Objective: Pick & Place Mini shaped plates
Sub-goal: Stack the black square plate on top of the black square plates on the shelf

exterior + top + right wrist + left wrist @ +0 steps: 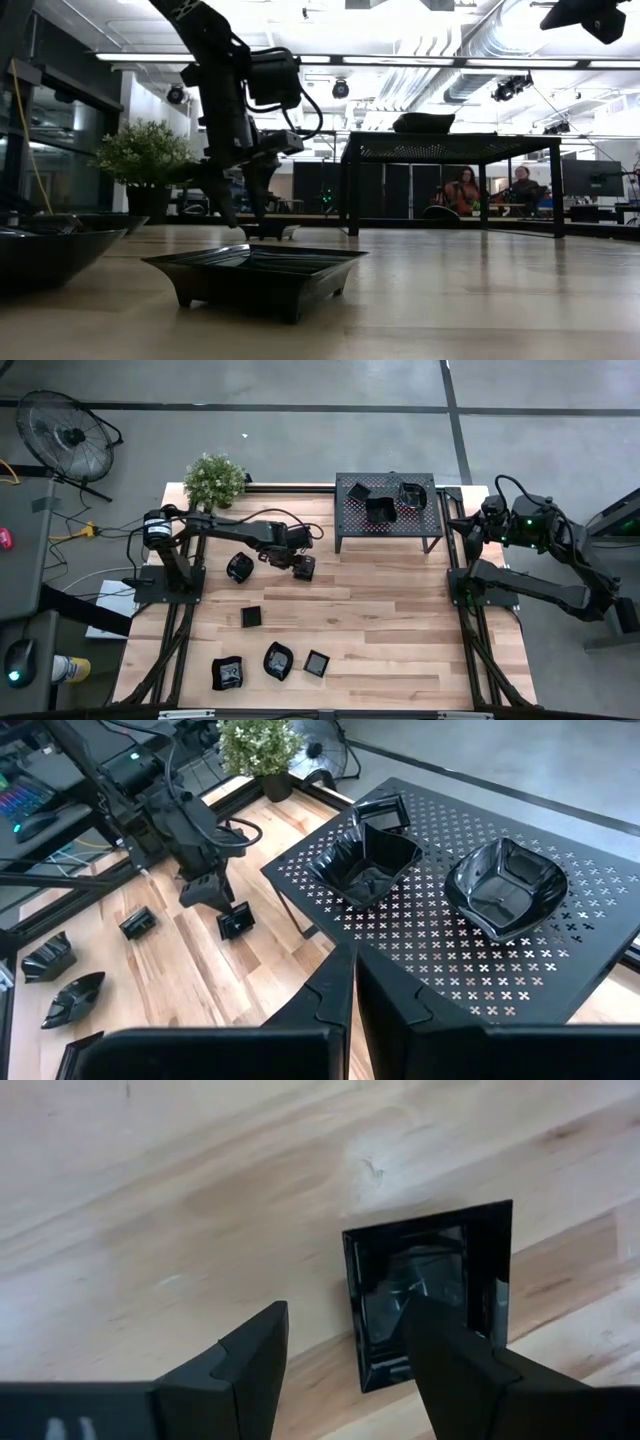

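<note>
A small square black plate (485,1245) lies flat on the wooden table (400,630), left of the black perforated rack (385,532). My left gripper (347,1312) hangs open close over it, pointing steeply down. One finger (445,1350) is over the plate's hollow and the other (250,1360) over bare wood beside its rim. From the side the gripper (243,208) stands just above the plate (270,232). My right gripper (352,982) is shut and waits high at the right, looking over the rack.
Three black plates (380,510) sit on the rack's top. Loose plates lie on the table: a round one (239,567), a square one (251,617) and three near the front edge (278,660). A potted plant (214,480) stands at the far left corner.
</note>
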